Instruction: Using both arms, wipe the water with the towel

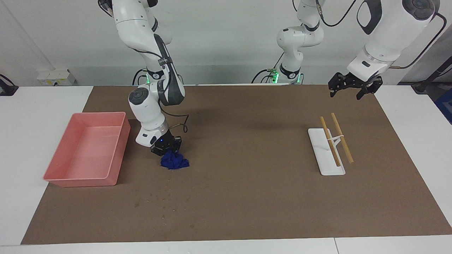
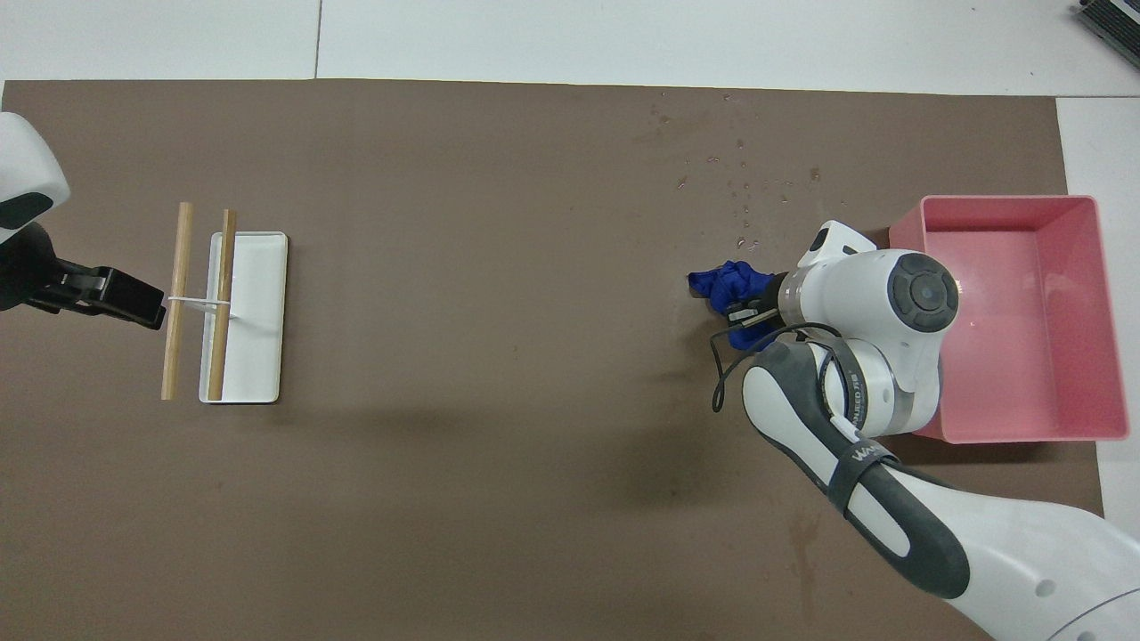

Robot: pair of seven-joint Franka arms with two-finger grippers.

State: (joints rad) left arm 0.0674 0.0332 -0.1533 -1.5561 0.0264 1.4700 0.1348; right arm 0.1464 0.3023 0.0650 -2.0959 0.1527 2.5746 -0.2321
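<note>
My right gripper (image 1: 166, 147) is shut on the deep-blue towel (image 1: 174, 162) and presses it bunched onto the brown mat, beside the pink tray (image 1: 88, 151). In the overhead view the towel (image 2: 730, 281) shows just past the right gripper (image 2: 750, 309). The water (image 1: 165, 201) is a scatter of pale specks on the mat, farther from the robots than the towel; it also shows in the overhead view (image 2: 746, 191). My left gripper (image 1: 352, 87) is open and empty, raised over the mat at the left arm's end; it also shows in the overhead view (image 2: 134, 301).
A white slab with two wooden sticks (image 1: 328, 150) lies toward the left arm's end, also in the overhead view (image 2: 245, 307). The pink tray (image 2: 1024, 338) sits at the right arm's end. The green-lit bases (image 1: 289, 72) of my two arms stand at the table's robot edge.
</note>
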